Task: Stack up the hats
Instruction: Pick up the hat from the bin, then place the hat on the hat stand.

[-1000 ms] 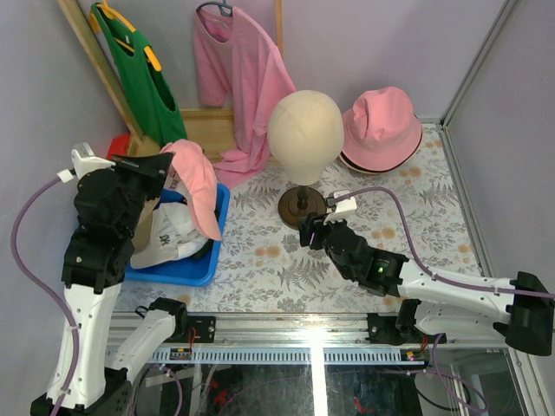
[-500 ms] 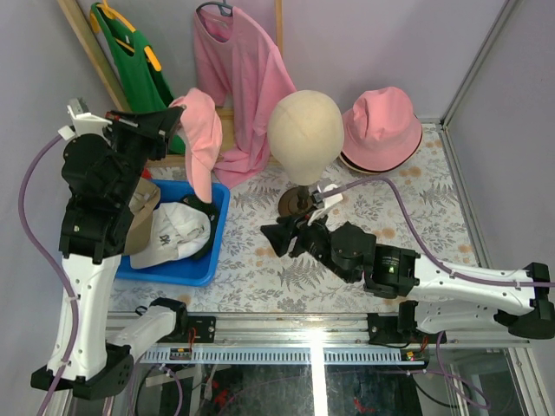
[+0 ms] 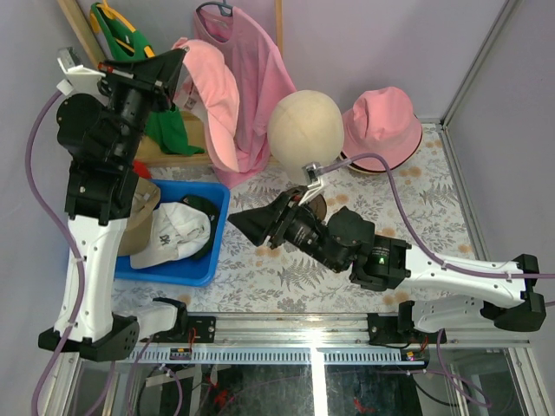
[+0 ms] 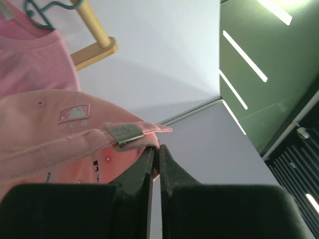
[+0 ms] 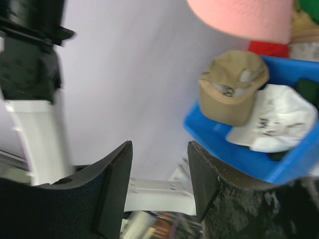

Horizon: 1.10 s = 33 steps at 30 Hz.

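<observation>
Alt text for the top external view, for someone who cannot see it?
The left gripper, shut on a pink cap, holds it high by a hanging pink shirt. The right gripper, open and empty, hovers over the table next to a blue bin of other caps; a mannequin head and pink bucket hat sit behind.

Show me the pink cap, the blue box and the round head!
pink cap (image 3: 215, 95), top external view, on its crown.
blue box (image 3: 170, 275), top external view, on its near wall.
round head (image 3: 305, 126), top external view, on its smooth top.
</observation>
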Available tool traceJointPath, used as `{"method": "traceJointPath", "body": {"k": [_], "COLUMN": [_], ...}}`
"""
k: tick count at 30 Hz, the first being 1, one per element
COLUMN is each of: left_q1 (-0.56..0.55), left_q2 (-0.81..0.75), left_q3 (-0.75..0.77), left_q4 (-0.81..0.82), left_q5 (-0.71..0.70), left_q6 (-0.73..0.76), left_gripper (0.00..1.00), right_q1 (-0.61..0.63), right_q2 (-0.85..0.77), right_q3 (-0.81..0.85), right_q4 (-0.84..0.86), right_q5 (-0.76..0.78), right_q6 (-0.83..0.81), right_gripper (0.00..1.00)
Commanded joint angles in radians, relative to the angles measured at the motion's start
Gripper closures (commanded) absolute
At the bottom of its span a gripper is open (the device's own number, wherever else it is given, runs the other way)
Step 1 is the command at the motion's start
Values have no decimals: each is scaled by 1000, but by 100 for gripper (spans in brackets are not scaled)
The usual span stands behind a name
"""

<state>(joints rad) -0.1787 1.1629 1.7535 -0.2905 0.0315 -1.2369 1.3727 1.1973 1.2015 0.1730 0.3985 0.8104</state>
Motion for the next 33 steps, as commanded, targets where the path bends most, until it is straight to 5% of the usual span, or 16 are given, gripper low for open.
{"method": "traceJointPath", "body": {"k": [1, 9, 14, 22, 33], "left_q1": [-43, -180, -232, -308, -344], "left_q2": [60, 119, 133, 161, 81], "left_q3": [116, 181, 197, 243, 89], "left_q4": [159, 228, 279, 328, 405], "left_q5": [18, -63, -93, -96, -104], "left_q6": [-42, -35, -48, -61, -84], "left_gripper": [100, 100, 100, 100, 100], "right_q1": [6, 5, 1, -18, -51], "right_q2": [-12, 55, 96, 113, 68], "right_q3": [78, 194, 224, 194, 82], "right_q4": [128, 73, 110, 241, 404], "right_q5": [51, 185, 260, 344, 485], "right_q6": [231, 596, 686, 746, 705], "right_gripper": [45, 22, 10, 12, 16]}}
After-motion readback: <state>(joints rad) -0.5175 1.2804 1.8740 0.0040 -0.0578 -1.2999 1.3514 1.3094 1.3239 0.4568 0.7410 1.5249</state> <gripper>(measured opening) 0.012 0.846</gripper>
